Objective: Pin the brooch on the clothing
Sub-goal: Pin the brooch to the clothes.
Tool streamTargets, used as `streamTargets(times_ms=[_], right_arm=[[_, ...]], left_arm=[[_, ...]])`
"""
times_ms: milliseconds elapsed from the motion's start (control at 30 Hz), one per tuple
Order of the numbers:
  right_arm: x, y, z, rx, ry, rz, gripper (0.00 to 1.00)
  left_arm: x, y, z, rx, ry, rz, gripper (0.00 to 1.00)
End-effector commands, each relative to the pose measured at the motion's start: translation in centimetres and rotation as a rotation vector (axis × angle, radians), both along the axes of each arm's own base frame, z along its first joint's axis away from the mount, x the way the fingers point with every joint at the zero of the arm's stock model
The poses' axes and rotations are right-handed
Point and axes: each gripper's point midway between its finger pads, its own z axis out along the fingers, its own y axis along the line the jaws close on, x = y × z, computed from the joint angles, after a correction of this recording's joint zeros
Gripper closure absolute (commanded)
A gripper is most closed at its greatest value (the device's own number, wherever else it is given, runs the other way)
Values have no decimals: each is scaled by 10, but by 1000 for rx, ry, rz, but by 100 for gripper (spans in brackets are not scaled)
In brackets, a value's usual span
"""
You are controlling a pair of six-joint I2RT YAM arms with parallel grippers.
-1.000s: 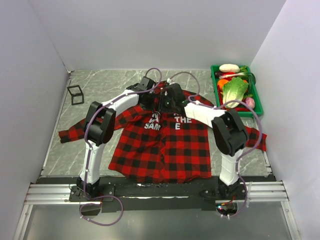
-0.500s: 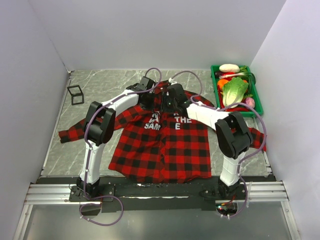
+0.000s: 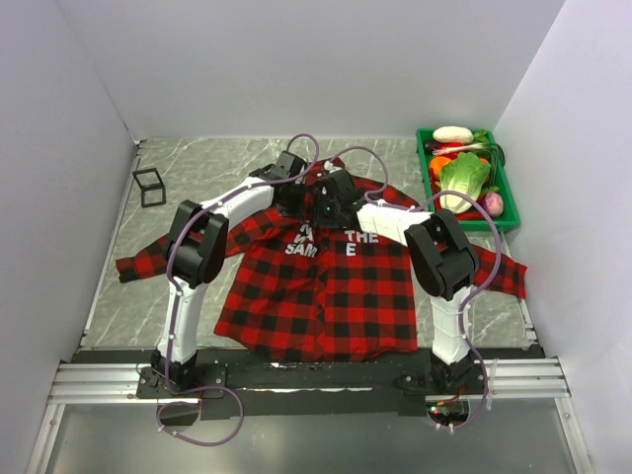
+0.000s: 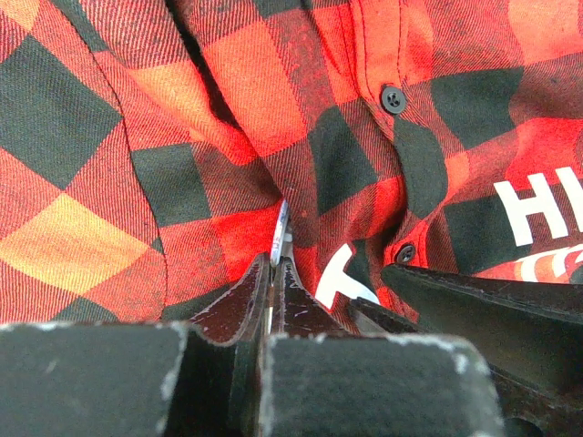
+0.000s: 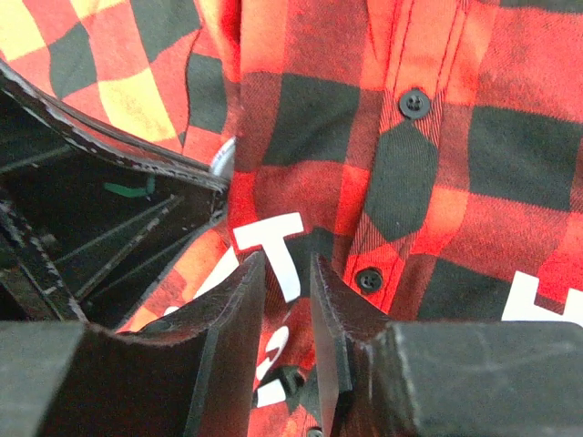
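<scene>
Both arms meet high on the chest of the plaid shirt (image 3: 316, 286), which lies spread flat on the bench (image 3: 217, 163). We see the left hand (image 4: 275, 266) clamped tight w/ a thin pale sliver at its tips. We take this for the brooch (image 4: 281, 228), seen edge-on and touching a raised fold of cloth just left of the button placket (image 5: 428, 55). The right hand (image 5: 287, 273) hovers close by over the white letter T (image 5: 273, 241), its fingers a narrow gap apart. Cloth shows through the gap and we see nothing gripped. Our read: the brooch is tiny, light, stiff and prob. slick, so a pinch on its rim can twist it or let it pop out. It's best held by the edge, as it is, w/ the pin side free toward the fabric. The shirt is soft, limp cloth, likely to bunch and slide on the bench rather than resist a push. So it needs a second grip, i.e. a pinched fold right beside the pin point and away from the buttons, to give the pin sthg. firm to pass through. Whether the pin has entered the cloth, we can't tell.
</scene>
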Motion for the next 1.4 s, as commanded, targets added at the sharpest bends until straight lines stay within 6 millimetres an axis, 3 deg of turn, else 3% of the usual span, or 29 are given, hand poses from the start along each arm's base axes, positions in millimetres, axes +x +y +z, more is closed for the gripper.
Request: streamTargets(times_ms=[0, 267, 800, 900, 1367], right_arm=[[19, 9, 28, 47, -88, -2, 66], [21, 17, 25, 60, -82, 11, 65], [21, 20, -17, 4, -12, 13, 66], [21, 21, -17, 1, -9, 7, 65], [15, 12, -32, -18, 80, -43, 66]], left_arm=[[-10, 2, -12, 20, 40, -11, 99], [-10, 2, -13, 21, 43, -13, 99], [-11, 0, -7, 2, 33, -21, 99], [-13, -5, -5, -22, 24, -47, 99], [-19, 0, 20, -75, -83, -41, 99]])
